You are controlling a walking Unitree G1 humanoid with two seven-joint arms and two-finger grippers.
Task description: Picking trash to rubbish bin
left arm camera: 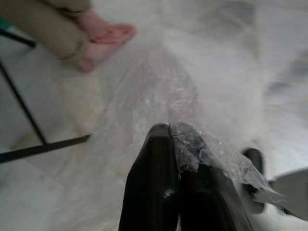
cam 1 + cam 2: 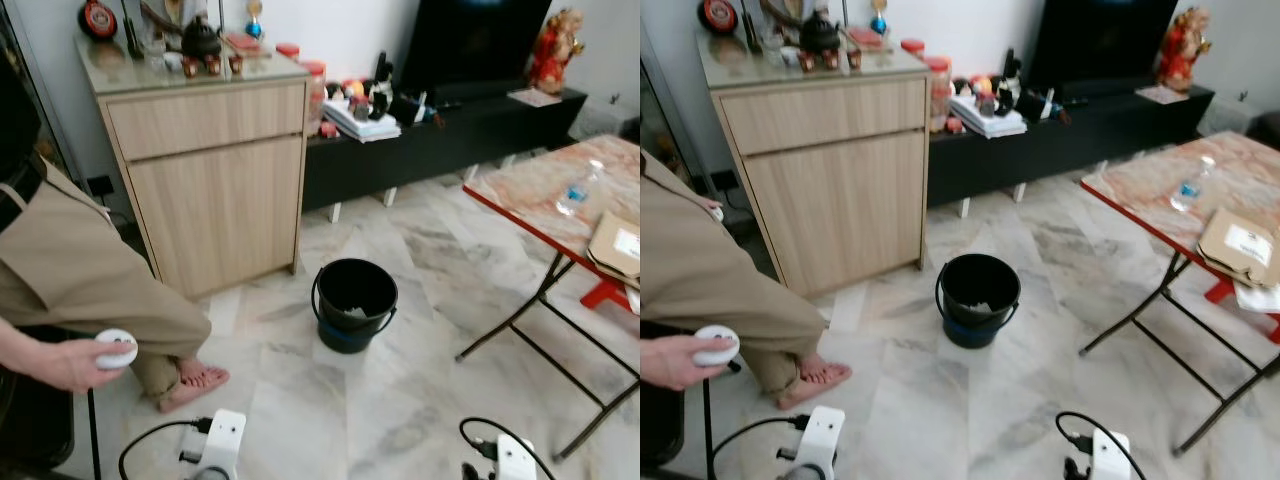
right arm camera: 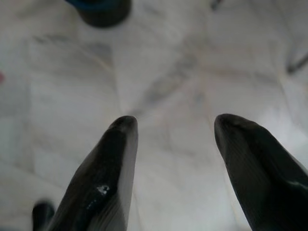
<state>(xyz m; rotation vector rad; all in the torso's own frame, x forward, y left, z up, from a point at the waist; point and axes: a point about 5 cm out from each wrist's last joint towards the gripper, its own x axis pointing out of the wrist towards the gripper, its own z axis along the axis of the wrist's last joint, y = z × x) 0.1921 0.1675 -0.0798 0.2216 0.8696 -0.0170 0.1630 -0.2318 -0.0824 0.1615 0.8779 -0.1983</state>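
Left gripper (image 1: 179,144) pinched tight on a sheet of clear bubble wrap (image 1: 163,96), which hangs blurred over the marble floor (image 2: 420,380); wrap's far edge hard to make out. Right gripper (image 3: 175,127) spread wide, holding nothing, above bare floor. Black bucket (image 2: 354,303) stands ahead between wooden cabinet (image 2: 215,180) and folding table (image 2: 560,200), something pale inside, unclear what. Seated person cut off at left: bare foot (image 2: 195,383), hand (image 2: 70,362) holding a white controller (image 2: 116,349).
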